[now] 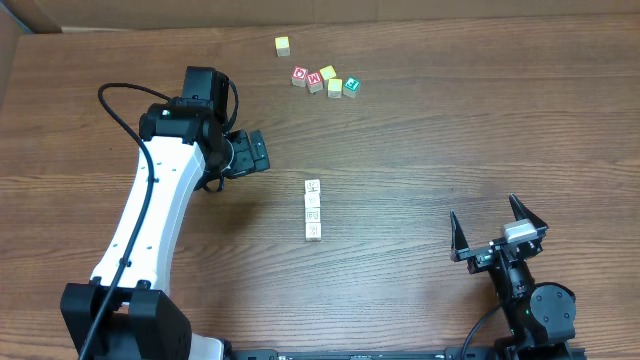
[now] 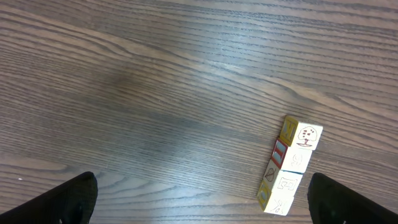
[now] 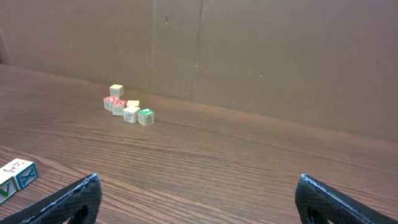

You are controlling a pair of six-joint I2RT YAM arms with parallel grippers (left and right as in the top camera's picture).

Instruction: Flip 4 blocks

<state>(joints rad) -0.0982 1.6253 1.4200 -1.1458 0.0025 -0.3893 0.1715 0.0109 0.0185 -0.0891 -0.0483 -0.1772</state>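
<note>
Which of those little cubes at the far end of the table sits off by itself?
The plain yellow cube nearest the far edge: it stands alone, while the red, yellow and green ones huddle in a cluster.

My dark wood-grain desk [image 1: 450, 130] runs back to a plain brown cardboard wall [image 3: 280, 56], evenly lit.

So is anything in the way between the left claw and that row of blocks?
Nothing visible. Only bare table lies between the open left gripper and the row of four blocks; the other cubes sit apart, near the far edge.
</note>
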